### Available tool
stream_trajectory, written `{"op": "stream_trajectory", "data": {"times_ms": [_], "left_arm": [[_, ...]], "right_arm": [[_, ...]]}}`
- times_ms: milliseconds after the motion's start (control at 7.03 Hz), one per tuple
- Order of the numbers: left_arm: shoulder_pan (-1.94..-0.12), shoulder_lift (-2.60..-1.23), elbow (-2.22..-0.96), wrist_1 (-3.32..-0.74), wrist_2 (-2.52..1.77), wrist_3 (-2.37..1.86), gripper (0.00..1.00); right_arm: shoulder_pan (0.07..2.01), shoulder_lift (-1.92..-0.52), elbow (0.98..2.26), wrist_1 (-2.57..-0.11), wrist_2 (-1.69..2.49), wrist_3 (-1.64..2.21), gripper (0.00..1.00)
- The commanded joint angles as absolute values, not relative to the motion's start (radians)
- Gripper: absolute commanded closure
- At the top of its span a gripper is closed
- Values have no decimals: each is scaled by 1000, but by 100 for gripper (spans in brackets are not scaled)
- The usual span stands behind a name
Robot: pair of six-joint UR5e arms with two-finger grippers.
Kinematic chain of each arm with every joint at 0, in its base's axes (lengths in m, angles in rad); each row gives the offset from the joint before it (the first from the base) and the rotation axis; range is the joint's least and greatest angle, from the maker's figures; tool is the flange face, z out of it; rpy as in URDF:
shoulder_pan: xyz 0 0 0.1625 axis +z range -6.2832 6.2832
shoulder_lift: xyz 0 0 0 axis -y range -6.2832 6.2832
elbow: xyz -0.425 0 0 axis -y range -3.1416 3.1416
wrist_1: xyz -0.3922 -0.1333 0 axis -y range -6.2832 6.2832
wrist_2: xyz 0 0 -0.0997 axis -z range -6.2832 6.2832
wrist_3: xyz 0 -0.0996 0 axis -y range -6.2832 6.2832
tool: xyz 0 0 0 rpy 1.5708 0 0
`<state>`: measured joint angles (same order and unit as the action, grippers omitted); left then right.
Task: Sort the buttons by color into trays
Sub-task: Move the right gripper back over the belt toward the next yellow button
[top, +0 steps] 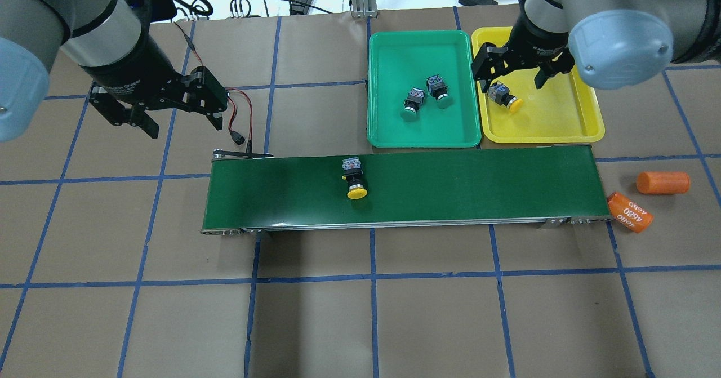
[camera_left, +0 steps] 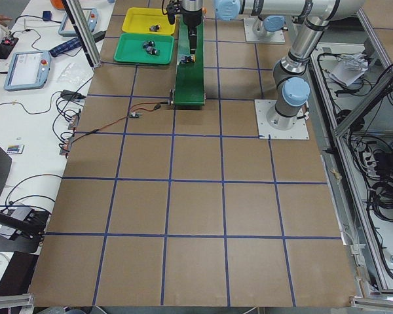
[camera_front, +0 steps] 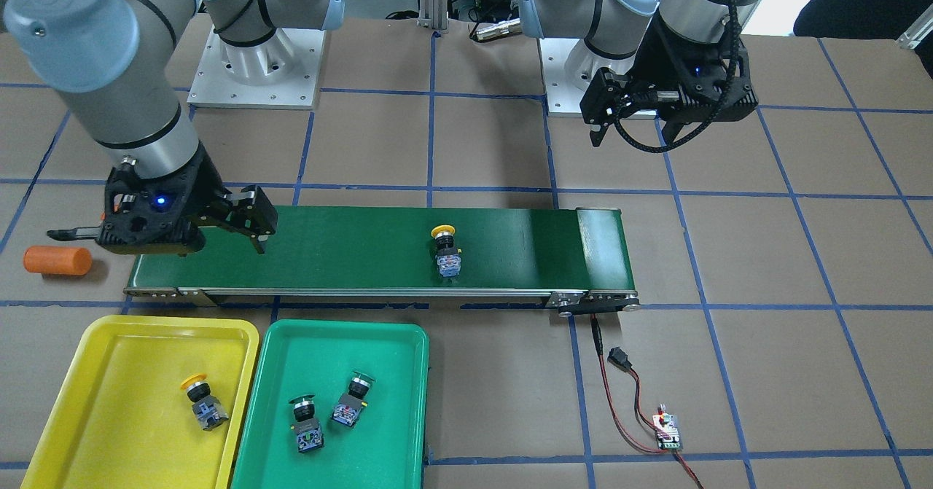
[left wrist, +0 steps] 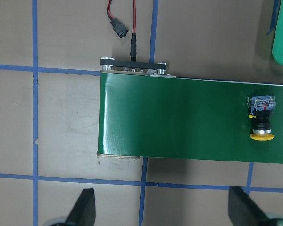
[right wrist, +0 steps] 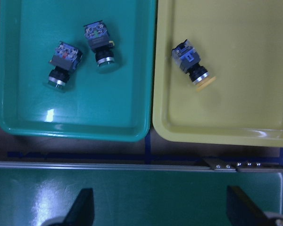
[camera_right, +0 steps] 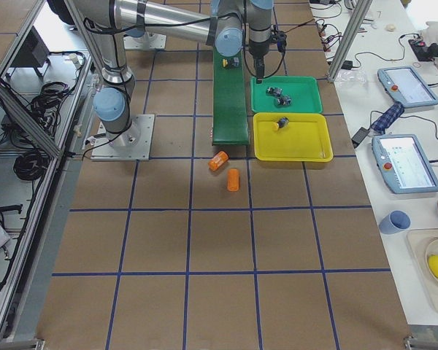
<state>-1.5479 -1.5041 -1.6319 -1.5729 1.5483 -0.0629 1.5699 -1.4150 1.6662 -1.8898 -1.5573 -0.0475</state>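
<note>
Brown-paper-covered table (top: 315,321) with a blue tape grid. Long dark-green conveyor belt (top: 479,186) lies across its middle. Large shallow green plastic tray (top: 394,57) and matching yellow plastic tray (top: 563,119) sit side by side, just beyond the belt's right-hand half as the robot sees it. Left gripper (left wrist: 162,209) hangs above bare table near the belt's other end, fingers spread wide, nothing between them. Right gripper (top: 510,78) hovers where the belt's edge meets the trays, also spread wide and empty. One yellow mushroom-cap push-button with black body and blue-grey contact block (top: 355,181) lies on its side near the belt's middle, cap toward the robot. A second yellow-capped push-button (top: 504,96) lies tipped in the yellow tray. Two green-capped push-buttons (top: 413,103) (top: 439,92) lie close together in the green tray, apart from its walls. Two orange cylinders on the table off the belt's right end: one plain (top: 663,182), one printed "4680" (top: 630,212). Small circuit board with red-black wires (camera_front: 667,432) beyond the belt's left end.
</note>
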Motion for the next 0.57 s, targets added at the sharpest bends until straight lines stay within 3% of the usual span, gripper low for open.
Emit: {"op": "stream_trajectory", "data": {"times_ms": [0, 142, 427], "left_arm": [[-1548, -1487, -1647, -1572, 1549, -63, 0], [-1548, -1483, -1649, -1572, 1549, -61, 0], [-1548, -1489, -1646, -1572, 1552, -63, 0]], "right_arm": [[1579, -1416, 1869, -2066, -1592, -41, 0], [1577, -1416, 1929, -2130, -1591, -40, 0], [1577, -1395, 1934, -2131, -1592, -41, 0]]}}
